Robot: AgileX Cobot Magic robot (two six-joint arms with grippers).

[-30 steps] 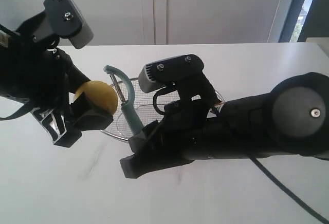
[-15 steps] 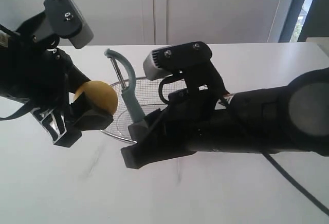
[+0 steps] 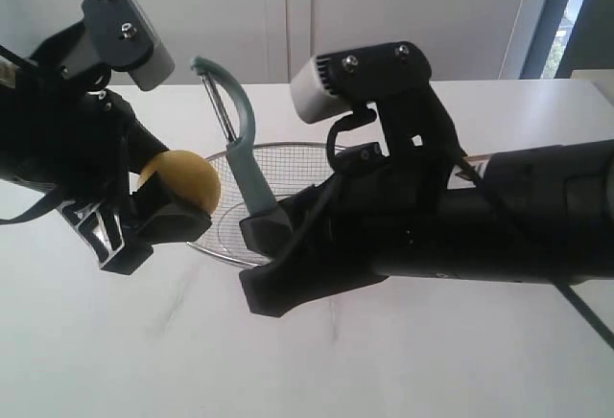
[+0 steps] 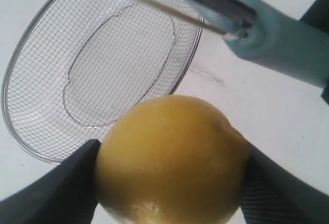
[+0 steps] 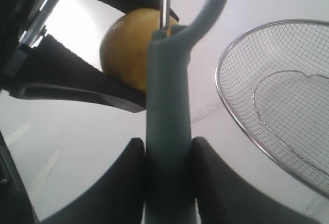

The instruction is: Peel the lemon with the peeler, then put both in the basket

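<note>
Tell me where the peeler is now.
Exterior view, centre: the peeler stands nearly upright in the right gripper, blade up, just right of the lemon and before the basket.

Black arms (image 3: 499, 226); grey screw-topped wrist cameras (image 3: 360, 78); black cable (image 3: 587, 314).

Shiny wire-mesh basket (image 4: 41, 70), matt teal plastic peeler (image 5: 167, 126), dimpled lemon (image 4: 172, 160).

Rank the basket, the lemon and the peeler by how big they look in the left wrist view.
1. basket, widest spread.
2. lemon, close behind, though nearness to the camera inflates it.
3. peeler, cut off at the frame edge.
</note>
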